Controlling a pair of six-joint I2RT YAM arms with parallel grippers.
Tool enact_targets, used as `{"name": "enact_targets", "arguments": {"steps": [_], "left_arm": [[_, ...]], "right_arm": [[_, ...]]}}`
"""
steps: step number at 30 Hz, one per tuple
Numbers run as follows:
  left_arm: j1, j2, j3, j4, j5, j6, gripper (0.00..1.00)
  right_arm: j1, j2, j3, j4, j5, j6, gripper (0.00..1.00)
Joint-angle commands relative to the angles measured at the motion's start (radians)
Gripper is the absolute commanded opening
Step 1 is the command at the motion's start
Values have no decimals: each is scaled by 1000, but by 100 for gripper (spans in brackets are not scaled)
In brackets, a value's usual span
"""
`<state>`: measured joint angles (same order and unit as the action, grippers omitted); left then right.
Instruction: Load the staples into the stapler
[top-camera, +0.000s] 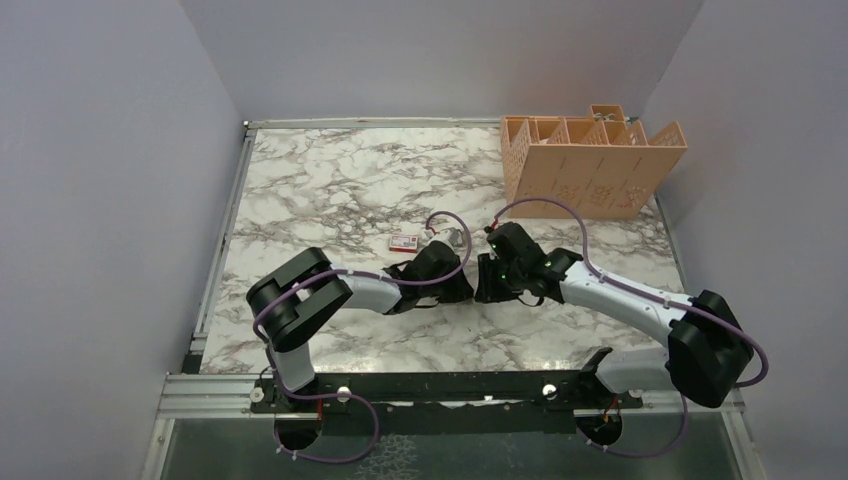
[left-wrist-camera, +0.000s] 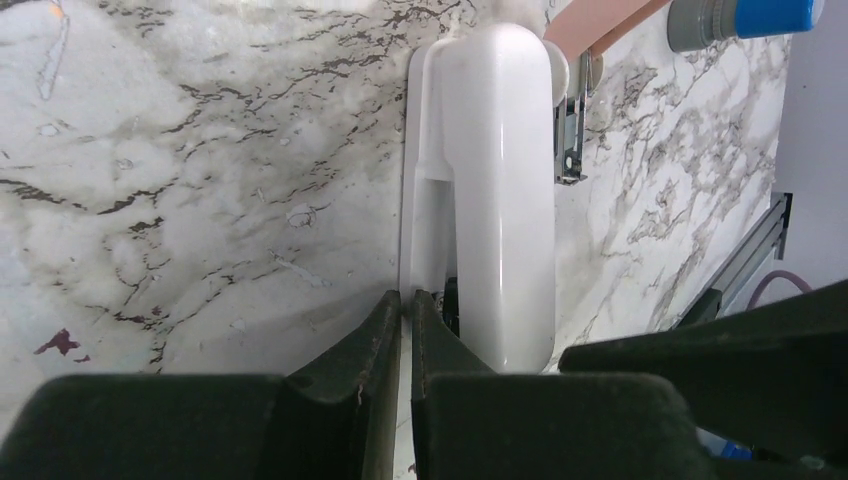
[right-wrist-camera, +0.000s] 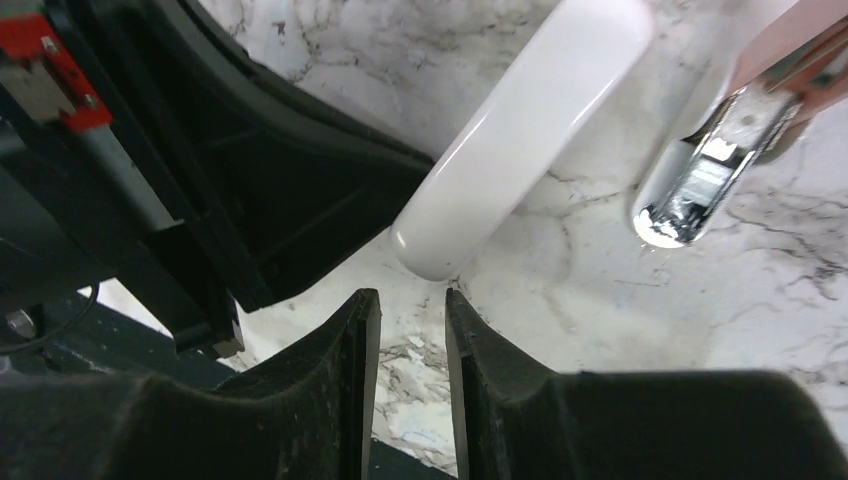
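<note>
The white stapler (left-wrist-camera: 497, 190) lies open on the marble between my two grippers; in the top view the arms mostly hide it. My left gripper (left-wrist-camera: 408, 298) is shut on the thin white edge of its base. In the right wrist view the white arm (right-wrist-camera: 520, 140) points at my right gripper (right-wrist-camera: 412, 295), which stands slightly open and empty just short of its end. The chrome staple channel (right-wrist-camera: 700, 180) and a pink part (right-wrist-camera: 790, 40) lie beside it. The red-and-white staple box (top-camera: 403, 241) lies left of the grippers. No staple strips or tray show.
An orange slotted organiser (top-camera: 590, 160) stands at the back right. A small blue-and-grey cylinder (left-wrist-camera: 740, 18) lies beyond the stapler. The left gripper (top-camera: 462, 290) and the right gripper (top-camera: 484, 290) nearly touch at mid-table. Grey walls enclose the marble table (top-camera: 330, 180).
</note>
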<state>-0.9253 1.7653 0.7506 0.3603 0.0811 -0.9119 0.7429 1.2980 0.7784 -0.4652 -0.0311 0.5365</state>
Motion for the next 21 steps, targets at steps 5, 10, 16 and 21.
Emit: {"name": "enact_targets", "arguments": {"steps": [5, 10, 16, 21], "left_arm": [[-4, 19, -27, -41, -66, 11, 8], [-4, -13, -38, -41, -61, 11, 11], [-4, -102, -62, -41, -73, 23, 13], [-4, -252, -130, -42, -207, 30, 15]], "right_arm": [[19, 52, -29, 39, 5, 54, 36], [19, 35, -4, 33, 27, 76, 42], [19, -50, -2, 1, 162, 156, 55], [19, -17, -4, 0, 221, 218, 59]]}}
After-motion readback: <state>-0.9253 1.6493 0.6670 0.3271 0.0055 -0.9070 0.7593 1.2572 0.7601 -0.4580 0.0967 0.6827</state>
